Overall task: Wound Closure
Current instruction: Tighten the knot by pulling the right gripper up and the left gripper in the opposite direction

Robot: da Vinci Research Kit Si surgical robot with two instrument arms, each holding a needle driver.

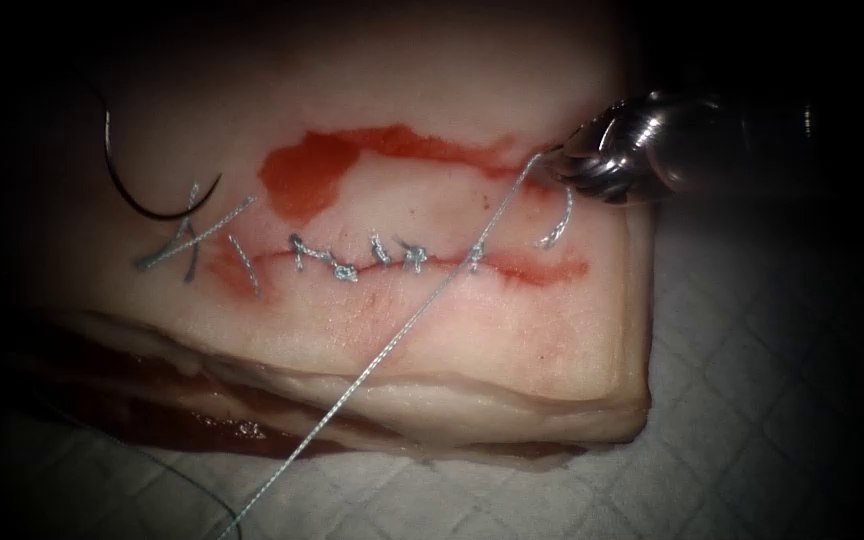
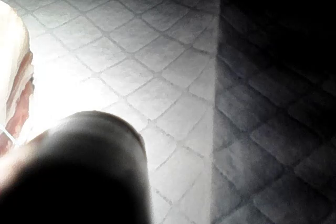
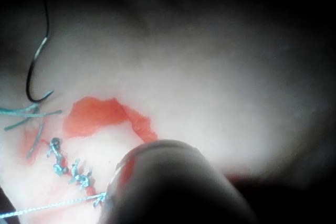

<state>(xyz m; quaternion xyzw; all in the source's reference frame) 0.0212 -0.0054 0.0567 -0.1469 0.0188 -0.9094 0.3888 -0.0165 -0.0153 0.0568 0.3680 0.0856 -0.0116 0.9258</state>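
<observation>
The right hand (image 1: 564,158) pinches the thread (image 1: 392,340) near the tissue's (image 1: 402,90) right edge. The needle (image 1: 147,195) lies free near the cut's (image 1: 392,262) left end.

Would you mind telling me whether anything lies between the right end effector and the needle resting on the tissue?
Between the right end effector and the needle at the cut's left end lie flat red fluid, cut thread ends and a row of tied stitches with small raised knots.

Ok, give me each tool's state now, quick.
Left tool: cannot be told.
Right tool: shut on the thread, right of the cut.
Needle: held by neither, lying on the tissue at left.
</observation>
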